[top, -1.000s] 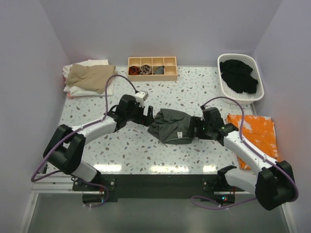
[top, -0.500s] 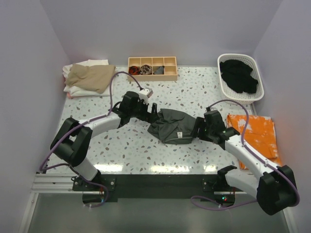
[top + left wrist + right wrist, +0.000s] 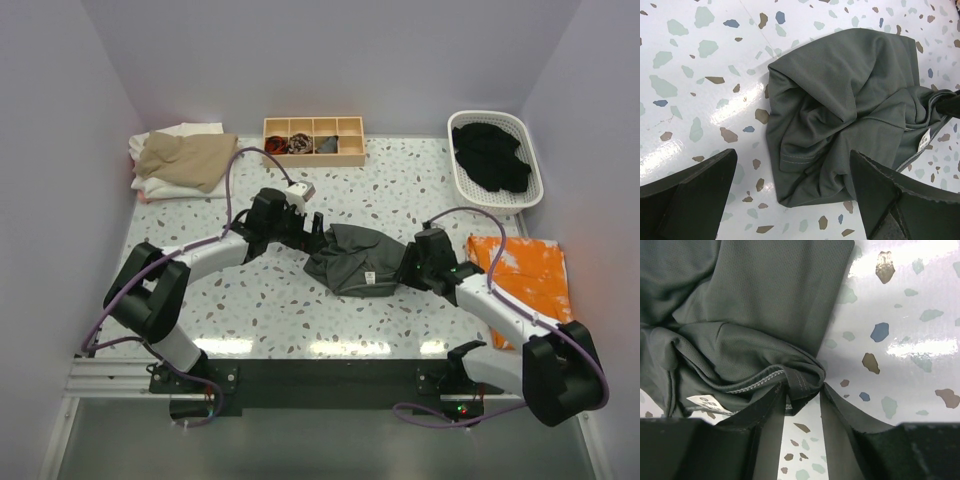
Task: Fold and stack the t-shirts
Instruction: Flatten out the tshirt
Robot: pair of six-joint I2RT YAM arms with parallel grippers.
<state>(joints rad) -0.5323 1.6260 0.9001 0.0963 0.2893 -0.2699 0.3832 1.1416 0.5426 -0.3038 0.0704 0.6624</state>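
Observation:
A dark charcoal-grey t-shirt (image 3: 352,260) lies crumpled in the middle of the table. My left gripper (image 3: 316,228) is open at the shirt's upper left edge. In the left wrist view (image 3: 794,167) its fingers (image 3: 695,192) straddle a folded corner of the shirt (image 3: 850,105) without gripping it. My right gripper (image 3: 407,264) is at the shirt's right edge. In the right wrist view (image 3: 804,387) it is closing on a stitched hem fold of the shirt (image 3: 755,305), close above the table. A white label (image 3: 704,402) shows on the cloth.
Folded tan and white t-shirts (image 3: 185,158) are stacked at the back left. A wooden compartment tray (image 3: 313,140) with small fabric bundles stands at the back. A white basket (image 3: 530,190) at the back right holds black cloth. An orange cloth (image 3: 528,275) lies at the right.
My left gripper has swung right and farther back, up to the shirt's upper left edge. My right gripper shifted slightly nearer along the shirt's right edge. The shirt has barely moved.

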